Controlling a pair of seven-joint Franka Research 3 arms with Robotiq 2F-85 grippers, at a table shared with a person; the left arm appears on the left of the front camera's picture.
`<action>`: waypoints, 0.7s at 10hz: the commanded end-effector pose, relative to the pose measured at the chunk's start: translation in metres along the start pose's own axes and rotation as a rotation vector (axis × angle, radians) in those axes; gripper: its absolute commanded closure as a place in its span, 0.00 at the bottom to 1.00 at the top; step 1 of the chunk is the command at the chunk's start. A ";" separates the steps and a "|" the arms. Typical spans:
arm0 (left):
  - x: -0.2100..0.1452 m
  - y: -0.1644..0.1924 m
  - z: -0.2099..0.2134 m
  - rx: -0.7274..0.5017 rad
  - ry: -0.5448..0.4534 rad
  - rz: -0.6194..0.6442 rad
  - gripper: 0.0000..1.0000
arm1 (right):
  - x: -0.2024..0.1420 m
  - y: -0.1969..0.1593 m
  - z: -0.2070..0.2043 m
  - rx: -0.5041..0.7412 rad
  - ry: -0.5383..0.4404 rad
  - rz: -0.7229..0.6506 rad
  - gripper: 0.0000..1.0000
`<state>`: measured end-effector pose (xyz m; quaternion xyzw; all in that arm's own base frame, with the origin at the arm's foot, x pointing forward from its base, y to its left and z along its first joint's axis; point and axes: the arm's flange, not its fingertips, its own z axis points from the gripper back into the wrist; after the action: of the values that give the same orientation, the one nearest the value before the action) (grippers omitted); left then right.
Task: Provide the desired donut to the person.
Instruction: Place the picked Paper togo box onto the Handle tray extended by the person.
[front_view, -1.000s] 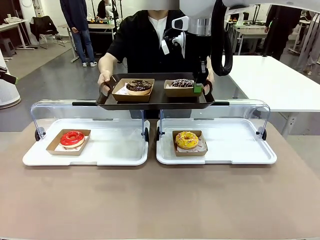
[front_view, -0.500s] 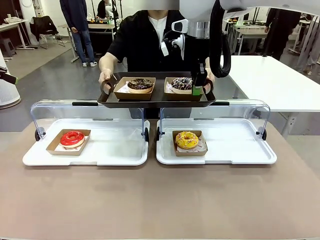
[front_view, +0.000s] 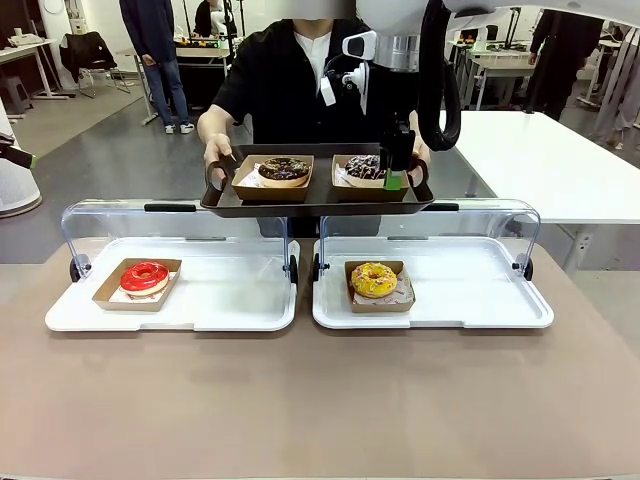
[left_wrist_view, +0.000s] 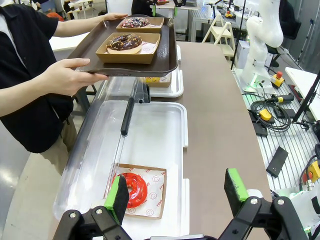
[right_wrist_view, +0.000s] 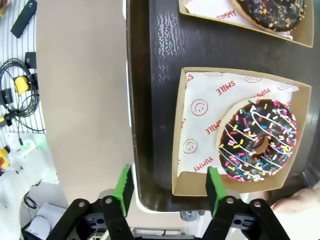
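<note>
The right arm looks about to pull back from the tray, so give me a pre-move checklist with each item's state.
1. Right end effector open, pads apart from the cardboard box: ok.
2. Sprinkled chocolate donut sits in its box on the brown tray: ok.
3. The person's hands grip both ends of the tray: ok.
4. Tray level: ok in the front view.
5. Left end effector open, off to the left of the red donut, apart from the tray: ok.
6. Clear path upward for the right arm: cannot tell.
</note>
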<state>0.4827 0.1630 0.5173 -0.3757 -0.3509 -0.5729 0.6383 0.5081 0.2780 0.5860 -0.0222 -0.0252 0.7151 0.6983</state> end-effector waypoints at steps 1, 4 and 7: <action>0.000 -0.001 0.001 0.004 -0.002 0.001 0.00 | -0.002 0.001 0.003 0.012 -0.019 0.001 0.00; 0.000 -0.001 0.001 0.004 -0.002 0.001 0.00 | -0.003 0.001 0.004 0.027 -0.027 0.016 0.00; 0.000 -0.001 0.001 0.004 -0.002 0.001 0.00 | 0.000 0.001 0.000 0.008 -0.004 0.002 0.00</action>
<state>0.4827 0.1630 0.5174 -0.3757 -0.3509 -0.5729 0.6383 0.5071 0.2785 0.5859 -0.0135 -0.0253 0.7194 0.6940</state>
